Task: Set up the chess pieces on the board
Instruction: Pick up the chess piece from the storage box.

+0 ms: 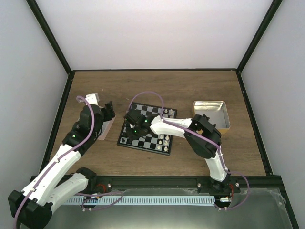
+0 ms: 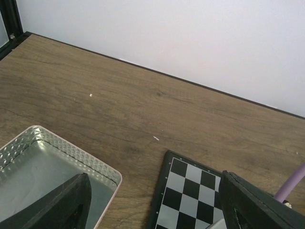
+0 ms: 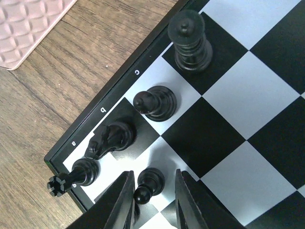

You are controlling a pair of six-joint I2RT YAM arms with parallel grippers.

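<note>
The board [image 1: 155,142] lies mid-table. My right gripper [image 1: 136,129] hovers over its left corner. In the right wrist view the board [image 3: 228,95] fills the middle and right of the frame. Along its lettered edge stand a black rook [image 3: 71,177], a knight [image 3: 112,138], a bishop [image 3: 155,102] and a taller piece [image 3: 190,43]. A black pawn [image 3: 150,183] stands one square in, between the fingers of my right gripper [image 3: 153,179]. Its head is close to the left finger and there is a gap on the right. My left gripper [image 2: 152,176] is open and empty, between the box and the board's corner [image 2: 190,191].
A pink-rimmed clear box [image 2: 47,143] sits left of the board, under my left gripper [image 1: 108,109]. A tan tray [image 1: 212,114] stands to the right of the board. A few white chessmen [image 1: 164,140] stand near the board's near right edge. The pink box's corner [image 3: 28,24] shows beside the board.
</note>
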